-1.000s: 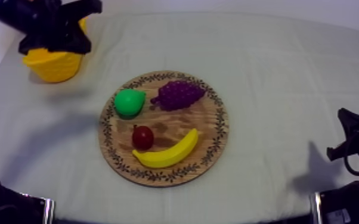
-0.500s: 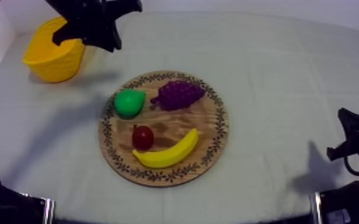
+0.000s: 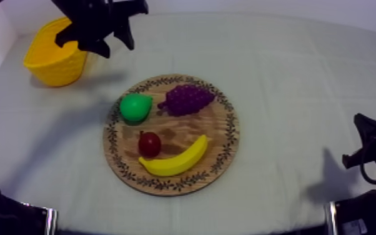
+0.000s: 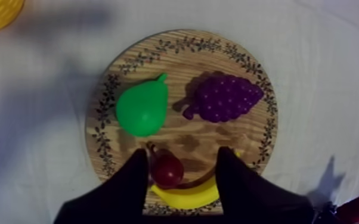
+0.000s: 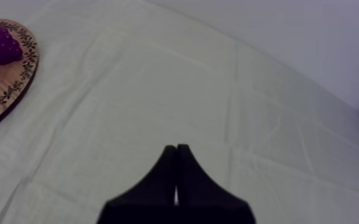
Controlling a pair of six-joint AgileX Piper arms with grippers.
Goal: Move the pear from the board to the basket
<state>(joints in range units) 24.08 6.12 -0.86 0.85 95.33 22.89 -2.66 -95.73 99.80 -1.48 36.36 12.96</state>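
The left arm (image 3: 87, 15) reaches in at the upper left, past the far-left rim of the board (image 3: 220, 119) and well apart from it. The left gripper (image 4: 183, 153) points down. Its two black fingers (image 4: 128, 187) are spread wide, with nothing gripped between them. The right arm (image 3: 371, 156) sits low, well off the board's right side. The right gripper (image 5: 176, 148) is level and aimed away past the board's right rim, its fingers pressed together into a narrow wedge that holds nothing.
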